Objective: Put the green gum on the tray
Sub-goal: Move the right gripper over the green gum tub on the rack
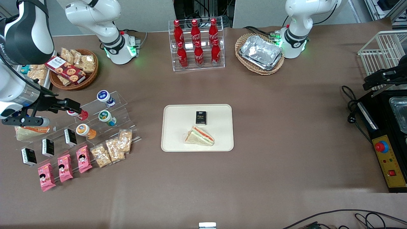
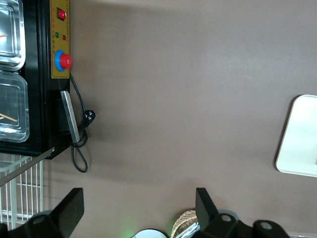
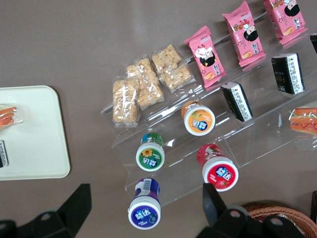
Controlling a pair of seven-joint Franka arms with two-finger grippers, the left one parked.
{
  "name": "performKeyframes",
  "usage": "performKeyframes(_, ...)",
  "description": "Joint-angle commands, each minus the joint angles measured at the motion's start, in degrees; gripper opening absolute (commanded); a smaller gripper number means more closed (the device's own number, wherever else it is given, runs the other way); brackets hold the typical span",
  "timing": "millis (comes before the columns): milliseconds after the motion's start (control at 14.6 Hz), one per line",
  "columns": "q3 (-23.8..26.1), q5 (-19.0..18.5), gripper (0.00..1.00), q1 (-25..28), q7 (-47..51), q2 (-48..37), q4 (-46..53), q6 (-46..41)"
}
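The green gum point(image 1: 106, 117), a white bottle with a green-rimmed cap, lies on the middle step of a clear acrylic rack point(image 1: 124, 112); it also shows in the right wrist view point(image 3: 150, 156). The cream-white tray point(image 1: 178, 127) lies mid-table and holds a wrapped sandwich point(image 1: 199, 136) and a small black box point(image 1: 201, 117); its edge shows in the right wrist view point(image 3: 29, 134). My right gripper point(image 1: 68, 105) hovers open and empty above the rack; its fingers point(image 3: 74, 203) straddle the blue-capped bottle point(image 3: 144, 208), with the green gum just ahead.
The rack also holds an orange-capped bottle point(image 1: 84, 130), a red-capped bottle point(image 3: 219, 171), black boxes point(image 1: 70, 136), pink packets point(image 1: 65, 167) and cracker packs point(image 1: 114, 148). A snack basket point(image 1: 74, 68), cola bottle stand point(image 1: 197, 44) and foil-tray basket point(image 1: 260, 52) stand farther from the camera.
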Motion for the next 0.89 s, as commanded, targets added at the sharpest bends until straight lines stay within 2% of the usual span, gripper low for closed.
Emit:
performKeyframes(0, 0.4, 1.1, 1.00, 0.5, 0.0, -0.3, -0.7, -1.0)
performKeyframes(550, 1.8, 1.2, 1.00, 0.6, 0.4, -16.2, -15.2, 0.2)
performKeyframes(824, 1.9, 1.3, 1.00, 0.6, 0.4, -17.8, -19.4, 4.0)
